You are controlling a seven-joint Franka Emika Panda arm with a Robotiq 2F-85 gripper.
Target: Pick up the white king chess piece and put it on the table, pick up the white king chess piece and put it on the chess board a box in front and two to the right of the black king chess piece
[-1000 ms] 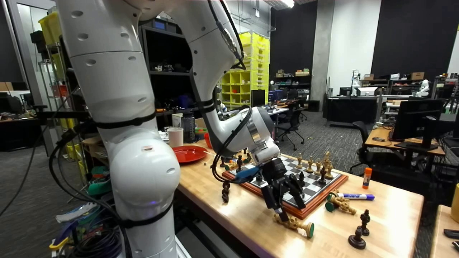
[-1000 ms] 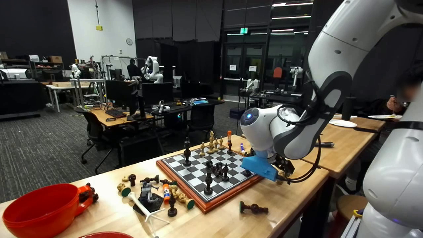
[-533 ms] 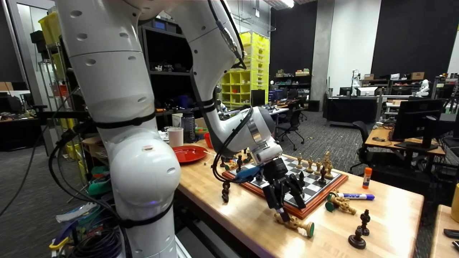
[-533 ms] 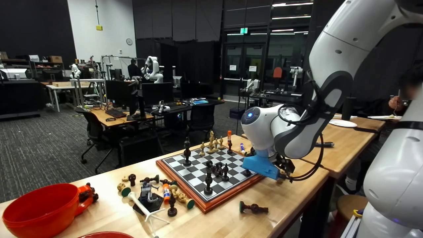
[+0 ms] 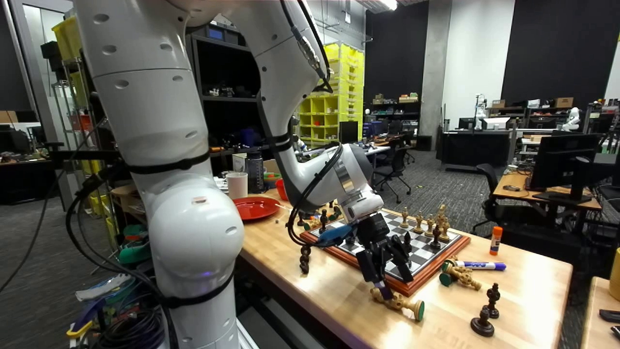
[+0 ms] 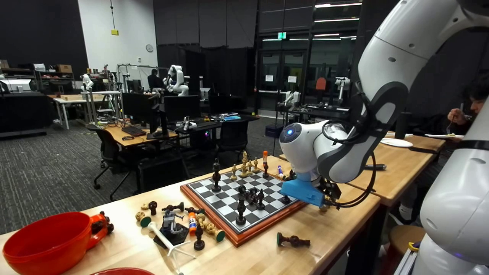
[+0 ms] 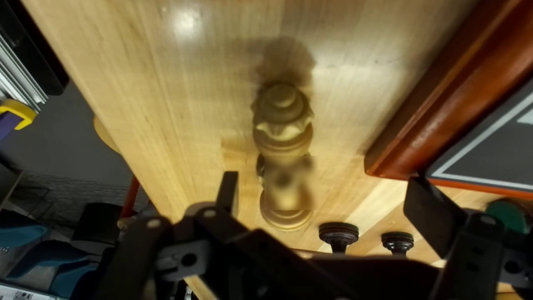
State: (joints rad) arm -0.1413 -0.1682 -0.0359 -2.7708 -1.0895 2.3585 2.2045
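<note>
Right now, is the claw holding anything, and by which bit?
No, nothing: the claw is open, and the pale piece by it lies on the table.

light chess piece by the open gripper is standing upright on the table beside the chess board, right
Not upright: in an exterior view the light chess piece lies on its side by the open gripper, on the table beside the chess board.
</note>
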